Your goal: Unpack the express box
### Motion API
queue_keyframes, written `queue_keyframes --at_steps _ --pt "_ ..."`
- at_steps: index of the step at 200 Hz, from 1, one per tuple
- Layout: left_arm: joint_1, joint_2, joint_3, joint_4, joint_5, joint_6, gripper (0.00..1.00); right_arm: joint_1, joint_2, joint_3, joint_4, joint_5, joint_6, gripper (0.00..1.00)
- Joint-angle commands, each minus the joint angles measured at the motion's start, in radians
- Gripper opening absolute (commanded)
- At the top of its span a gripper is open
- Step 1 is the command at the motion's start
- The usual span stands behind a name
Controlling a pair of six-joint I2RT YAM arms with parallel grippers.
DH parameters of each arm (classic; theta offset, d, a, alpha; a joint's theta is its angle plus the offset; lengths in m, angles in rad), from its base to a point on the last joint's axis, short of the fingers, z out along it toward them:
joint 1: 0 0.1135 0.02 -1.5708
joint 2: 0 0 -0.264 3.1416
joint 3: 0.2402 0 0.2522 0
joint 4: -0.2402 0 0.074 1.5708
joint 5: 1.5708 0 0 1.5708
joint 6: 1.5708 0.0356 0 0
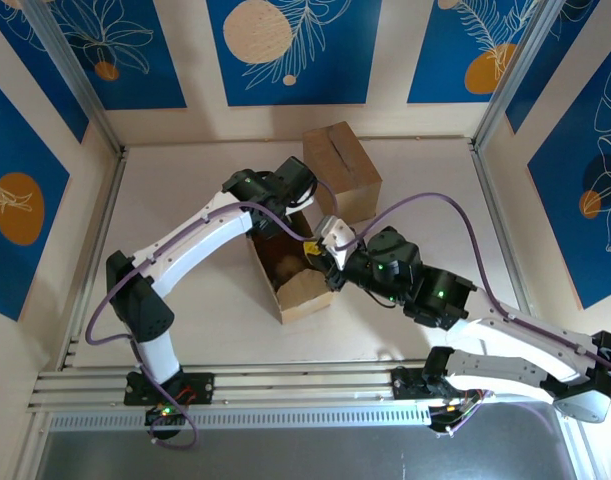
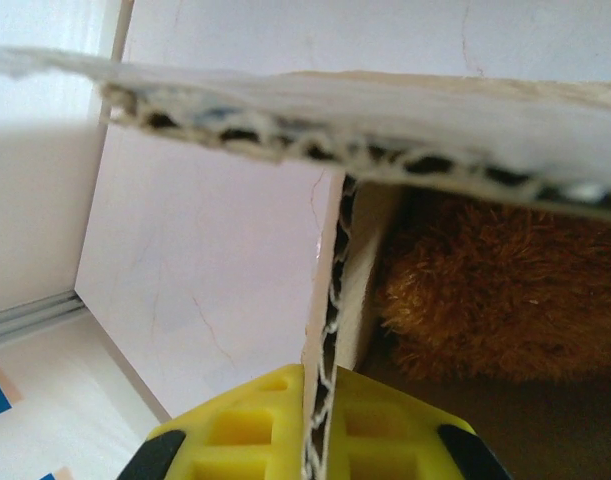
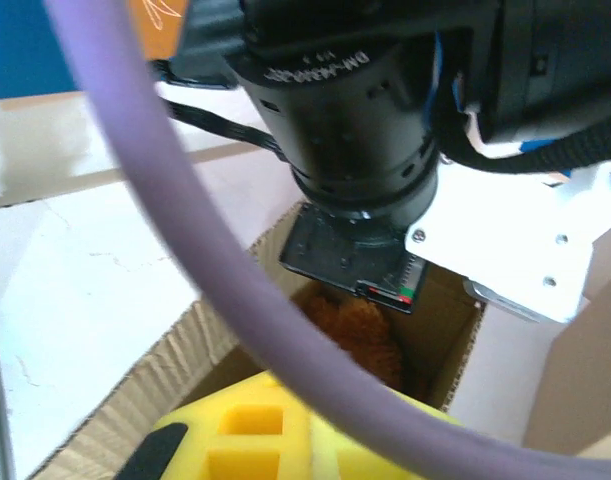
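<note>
Half furry toy (image 2: pixel 505 300) hidden by box (image 2: pixel 385 110).

**Table layout: two boxes, two arms**

Open box (image 1: pixel 303 292): mid-table (image 1: pixel 185 180), set at a slant.
Furry thing (image 1: pixel 285 267): inside the open box, close to one wall.
Second box (image 1: pixel 342 168): behind and right of the open box, just beside its far end.
Left gripper (image 1: pixel 301 222): at that far end, one finger on either side of a box wall.
Right gripper (image 1: pixel 315 246): at the open box's right rim.
Rail (image 1: pixel 285 385): along the near edge, in front of both boxes.
</note>
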Motion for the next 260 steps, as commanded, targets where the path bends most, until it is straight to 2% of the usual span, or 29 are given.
queue_keyframes --at_steps 1,59,102,148,194,260 --pt "0.012 0.010 0.049 0.007 0.007 -0.013 0.00 0.030 0.015 -0.009 -0.032 -0.038 0.002 0.00" --pt "0.018 0.037 0.096 -0.023 0.024 -0.008 0.00 0.113 0.082 -0.017 -0.049 0.055 -0.072 0.00" --pt "0.019 0.046 0.115 -0.038 0.039 -0.010 0.00 0.128 0.141 -0.009 -0.046 0.124 -0.088 0.00" --pt "0.019 0.046 0.119 -0.050 0.052 -0.018 0.00 0.086 0.284 0.044 -0.062 0.185 -0.100 0.00" --pt "0.019 0.038 0.118 -0.061 0.068 -0.030 0.00 0.044 0.428 0.140 -0.102 0.228 -0.048 0.00" --pt "0.020 0.035 0.118 -0.069 0.070 -0.028 0.00 -0.006 0.536 0.183 -0.179 0.233 0.059 0.00"
